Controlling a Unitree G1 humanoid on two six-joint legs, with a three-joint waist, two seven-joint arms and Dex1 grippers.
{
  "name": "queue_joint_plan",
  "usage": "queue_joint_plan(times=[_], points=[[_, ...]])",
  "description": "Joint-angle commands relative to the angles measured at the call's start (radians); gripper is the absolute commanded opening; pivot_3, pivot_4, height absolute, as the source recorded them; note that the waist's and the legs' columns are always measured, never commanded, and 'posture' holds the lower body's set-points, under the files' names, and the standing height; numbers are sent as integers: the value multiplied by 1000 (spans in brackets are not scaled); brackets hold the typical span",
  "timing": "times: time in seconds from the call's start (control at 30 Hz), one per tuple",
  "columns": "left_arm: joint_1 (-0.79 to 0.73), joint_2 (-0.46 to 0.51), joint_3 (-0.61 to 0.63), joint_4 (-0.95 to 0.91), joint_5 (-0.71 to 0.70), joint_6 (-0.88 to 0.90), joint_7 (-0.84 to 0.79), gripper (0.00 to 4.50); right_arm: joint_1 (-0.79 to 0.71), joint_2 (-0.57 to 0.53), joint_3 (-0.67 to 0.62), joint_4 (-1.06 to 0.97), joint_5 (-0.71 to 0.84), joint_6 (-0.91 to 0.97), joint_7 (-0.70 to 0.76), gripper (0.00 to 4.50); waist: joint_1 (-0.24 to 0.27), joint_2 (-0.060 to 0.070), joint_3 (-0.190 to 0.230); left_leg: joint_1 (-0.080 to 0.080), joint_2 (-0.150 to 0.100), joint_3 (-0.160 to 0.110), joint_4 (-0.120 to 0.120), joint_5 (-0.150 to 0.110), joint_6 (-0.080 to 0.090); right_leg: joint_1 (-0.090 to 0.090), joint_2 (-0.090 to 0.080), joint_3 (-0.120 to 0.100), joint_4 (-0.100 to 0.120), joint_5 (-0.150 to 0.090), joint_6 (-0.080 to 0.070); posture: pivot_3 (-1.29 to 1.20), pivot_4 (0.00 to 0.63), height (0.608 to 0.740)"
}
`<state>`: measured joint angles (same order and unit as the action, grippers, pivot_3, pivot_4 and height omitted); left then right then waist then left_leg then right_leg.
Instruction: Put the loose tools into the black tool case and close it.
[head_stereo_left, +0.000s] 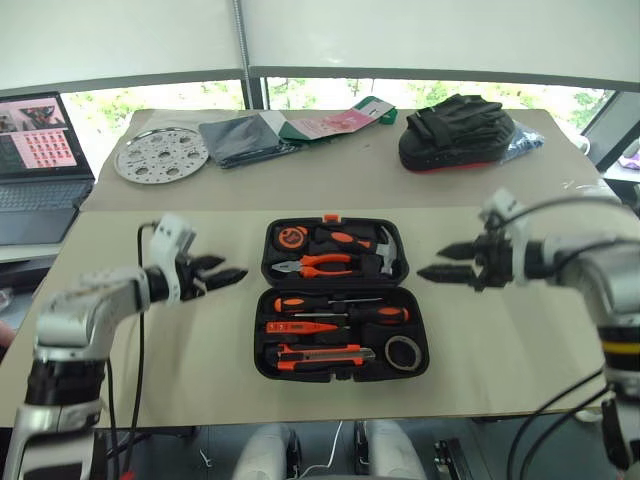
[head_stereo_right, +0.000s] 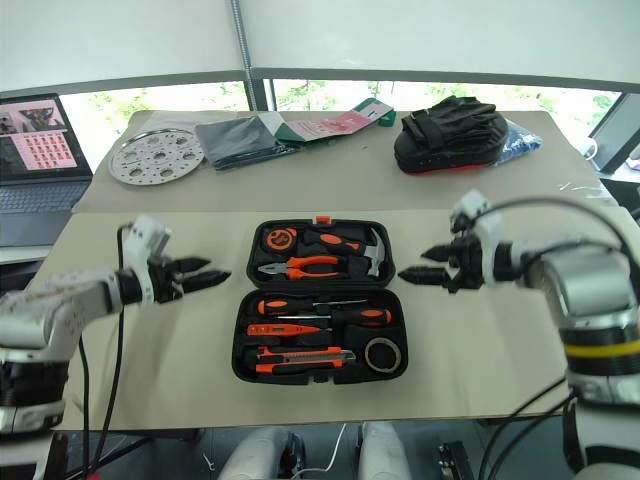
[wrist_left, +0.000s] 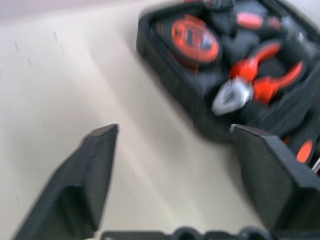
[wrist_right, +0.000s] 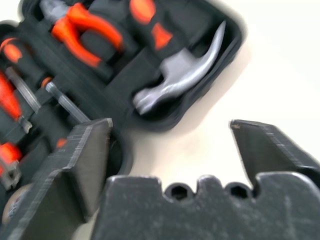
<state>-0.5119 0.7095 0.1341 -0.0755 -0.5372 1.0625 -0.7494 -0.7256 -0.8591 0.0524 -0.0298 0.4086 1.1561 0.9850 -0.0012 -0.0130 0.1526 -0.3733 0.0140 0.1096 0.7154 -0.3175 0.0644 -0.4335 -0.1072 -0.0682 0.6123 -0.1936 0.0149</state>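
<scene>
Black tool case (head_stereo_left: 343, 300) lies open; both end effectors (head_stereo_left: 225, 272) (head_stereo_left: 440, 271) spread wide, empty; right wrist view shows hammer (wrist_right: 185, 82) close

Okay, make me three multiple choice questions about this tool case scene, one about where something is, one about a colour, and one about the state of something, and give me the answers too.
1. Where does the round perforated metal plate lie?
A. At the far left of the table, near the laptop
B. Inside the case
C. Under the right gripper

2. What colour are the handles of the pliers?
A. Blue
B. Orange
C. Green

3. In what state is the black tool case?
A. Shut and latched
B. Standing on edge
C. Open flat, tools in its slots

Answers:
1. A, the plate sits at the table's far left corner beside the laptop.
2. B, the pliers in the far half show orange handles.
3. C, both halves lie open, with screwdrivers and utility knife seated in the near half.
</scene>
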Motion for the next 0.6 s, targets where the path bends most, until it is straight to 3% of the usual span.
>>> queue_joint_plan(times=[0.03, 0.2, 0.37, 0.4, 0.5, 0.6], points=[[-76, -67, -48, 38, 14, 58, 74, 4007, -95, 93, 28, 131, -18, 108, -98, 4490, 0, 0, 0, 0, 0, 0, 0, 0, 0, 0, 0, 0, 0, 0, 0, 0, 150, 740], [-135, -132, -77, 116, 49, 72, 141, 4007, -154, 150, 98, 228, -72, 92, -170, 4490, -3, 0, 0, -10, -3, 1, 1, 1, 0, -8, 0, -1, 1, 1, 3, 0, 150, 740], [-138, -168, -83, 128, 55, 68, 162, 4007, -166, 168, 117, 278, -95, 87, -201, 4490, -6, 0, 0, -11, -3, 1, 0, 1, 0, -7, 0, -3, 0, 0, 4, 0, 150, 740], [-138, -176, -82, 126, 50, 74, 161, 4051, -166, 166, 122, 286, -98, 86, -201, 3946, -7, 0, 0, -11, -3, 2, 0, 1, 0, -7, 0, -3, 0, 0, 4, 0, 150, 740], [-140, -201, -84, 131, 48, 80, 165, 4051, -162, 160, 131, 297, -103, 90, -199, 3136, -10, 0, 0, -10, -3, 2, 0, 2, -2, -7, 0, -3, 0, 0, 4, 0, 150, 740], [-144, -214, -99, 147, 65, 76, 172, 4051, -155, 157, 132, 299, -103, 95, -201, 2044, -9, 0, 0, -9, -3, 1, 0, 2, -2, -5, 0, -3, 0, 0, 4, 0, 150, 740]])
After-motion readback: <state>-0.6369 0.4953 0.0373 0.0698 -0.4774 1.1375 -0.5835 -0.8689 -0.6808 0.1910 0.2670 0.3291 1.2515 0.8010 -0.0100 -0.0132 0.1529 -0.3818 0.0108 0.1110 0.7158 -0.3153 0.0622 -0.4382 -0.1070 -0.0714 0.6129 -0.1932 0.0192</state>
